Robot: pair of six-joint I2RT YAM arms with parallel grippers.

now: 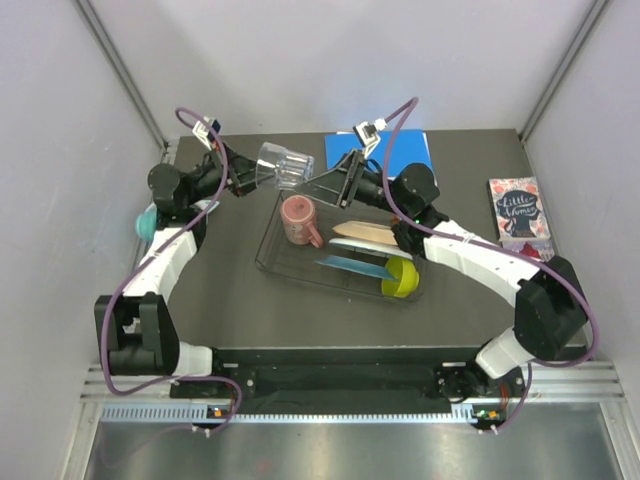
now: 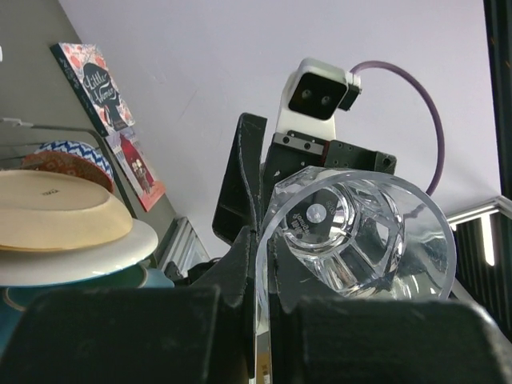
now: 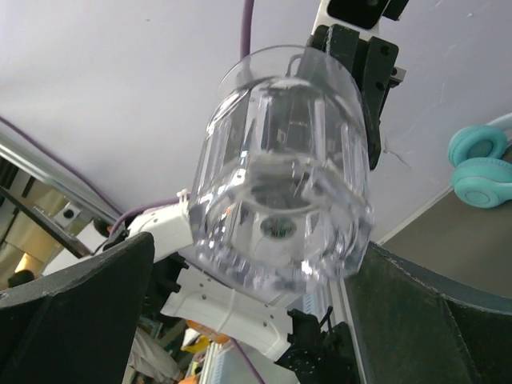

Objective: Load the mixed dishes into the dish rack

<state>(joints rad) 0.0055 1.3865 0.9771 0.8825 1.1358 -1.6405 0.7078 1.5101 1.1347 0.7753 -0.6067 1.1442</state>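
Teal headphones (image 1: 147, 225) lie at the left edge of the desk (image 1: 230, 300), partly under my left arm. Further in, toward the far-left corner, my left fingers (image 1: 250, 172) are clamped on the clear cup (image 1: 287, 165). My left wrist view shows the cup's wall running down between them, one finger inside the mouth and one outside. I hold the cup off the desk, tipped on its side just beyond the far-left end of the dish rack (image 1: 290, 258). Its mouth faces my left wrist and its thick base points right.

My right fingers (image 1: 325, 185) are spread wide apart and face that base. In my right wrist view the cup sits between them, and I cannot tell whether either one touches the glass.

The black wire rack lies near the middle of the desk, angled, with its right end closer to the near edge. The pink mug (image 1: 298, 220) sits in its far-left end. To the right of the mug, three plates stand on edge and lean. The peach plate (image 1: 365, 230) is on the far side, the white plate (image 1: 372, 244) is next, and the teal plate (image 1: 352, 265) is nearest the near edge. The yellow-green bowl (image 1: 400, 278) rests at the rack's right end.

A blue book (image 1: 412, 150) lies at the far edge behind my right arm. A patterned book (image 1: 515, 210) lies at the right edge.
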